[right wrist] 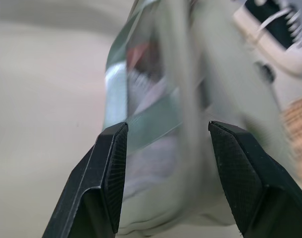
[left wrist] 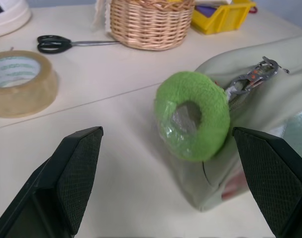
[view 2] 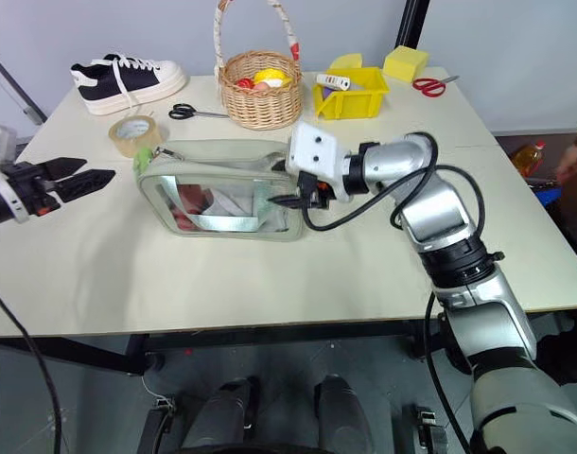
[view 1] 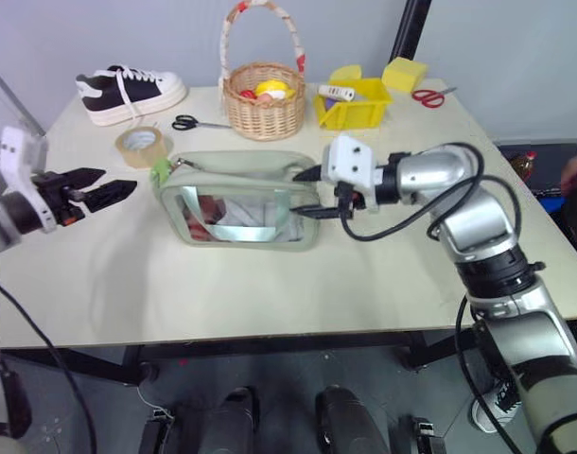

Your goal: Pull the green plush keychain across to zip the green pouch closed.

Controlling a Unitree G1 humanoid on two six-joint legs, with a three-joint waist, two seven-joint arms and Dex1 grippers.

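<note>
One pale sage-green soft pouch point(view 1: 239, 197) with one lime-green plush keychain point(left wrist: 193, 115) is seen mid-worktop. Left gripper point(view 1: 107, 186) jaws: wide, empty. Right gripper point(right wrist: 168, 173) jaws: parted astride the pouch's end.

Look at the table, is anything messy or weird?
Nothing is spilled or broken. One odd thing: a single shoe sits on the table among scissors, a tape roll and a basket. The green pouch stands upright.
</note>
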